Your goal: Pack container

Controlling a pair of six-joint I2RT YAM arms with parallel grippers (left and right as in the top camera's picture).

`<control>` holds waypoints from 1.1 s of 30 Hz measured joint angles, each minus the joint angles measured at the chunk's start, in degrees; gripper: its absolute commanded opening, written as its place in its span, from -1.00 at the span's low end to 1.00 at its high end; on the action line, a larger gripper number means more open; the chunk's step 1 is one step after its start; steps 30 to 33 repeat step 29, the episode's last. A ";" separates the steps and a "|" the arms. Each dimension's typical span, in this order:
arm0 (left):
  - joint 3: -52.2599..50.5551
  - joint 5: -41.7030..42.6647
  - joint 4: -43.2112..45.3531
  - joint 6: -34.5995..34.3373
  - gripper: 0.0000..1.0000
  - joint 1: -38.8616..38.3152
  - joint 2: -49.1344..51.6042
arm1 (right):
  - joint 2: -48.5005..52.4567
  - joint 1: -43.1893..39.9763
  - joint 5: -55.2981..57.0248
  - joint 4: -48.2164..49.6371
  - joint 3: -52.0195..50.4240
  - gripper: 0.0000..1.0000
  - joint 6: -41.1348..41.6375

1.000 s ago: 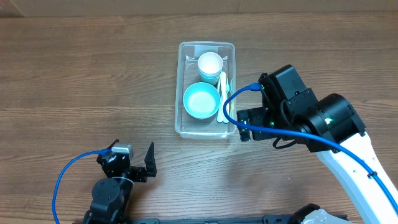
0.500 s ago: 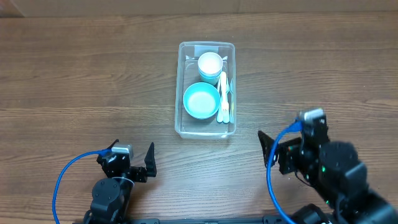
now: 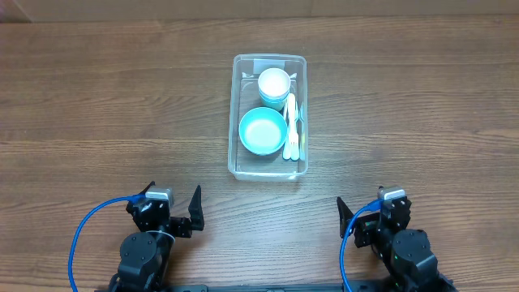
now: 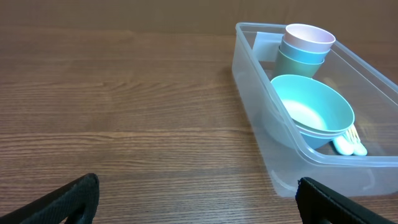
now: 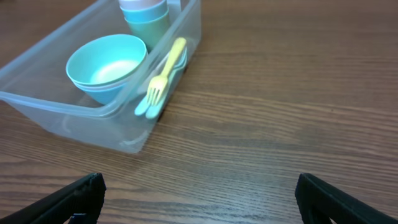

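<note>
Well, from above, the container [image 3: 235, 122] sits on the wooden table [image 3: 97, 97], around the middle and towards the far edge, with its long side running away from the robot. Inside it a light-blue bowl [image 3: 263, 130] lies in the near half and a stack of cups [image 3: 274, 83] stands in the far half. The cutlery [image 3: 292, 134] lies along the right wall beside both. The left claw [image 3: 172, 201] is at the near edge of the table, left of the container and well apart from it, spread wide and holding nothing. The right claw [image 3: 371, 212] is at the near edge on the other side, likewise wide and empty, well apart from the container.

In the left wrist view the dark fingertips [image 4: 65, 198] show only in the bottom corners, far apart, with bare wood between them. The container is ahead and to the right. The bowl looks like two nested ones, and the cutlery ends peek out behind it.

In the right wrist view the fingertips [image 5: 68, 199] sit in the bottom corners, wide apart, with nothing between them. The container is ahead to the left, and a yellow fork [image 5: 163, 73] lies on top of the other cutlery, against the wall facing this camera, next to the bowl
</note>
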 measured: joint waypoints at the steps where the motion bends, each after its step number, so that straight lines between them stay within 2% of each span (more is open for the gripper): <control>1: 0.02 0.00 0.00 0.00 1.00 0.00 0.00 | 0.00 0.00 0.02 0.35 -0.68 1.00 0.00; 4: 0.00 0.00 0.02 0.00 1.00 0.00 0.00 | -0.04 0.00 -0.02 2.93 -2.16 1.00 -0.02; 33: 0.02 0.00 0.00 0.00 1.00 0.00 0.00 | -0.04 0.00 -0.04 2.97 -2.19 1.00 -0.02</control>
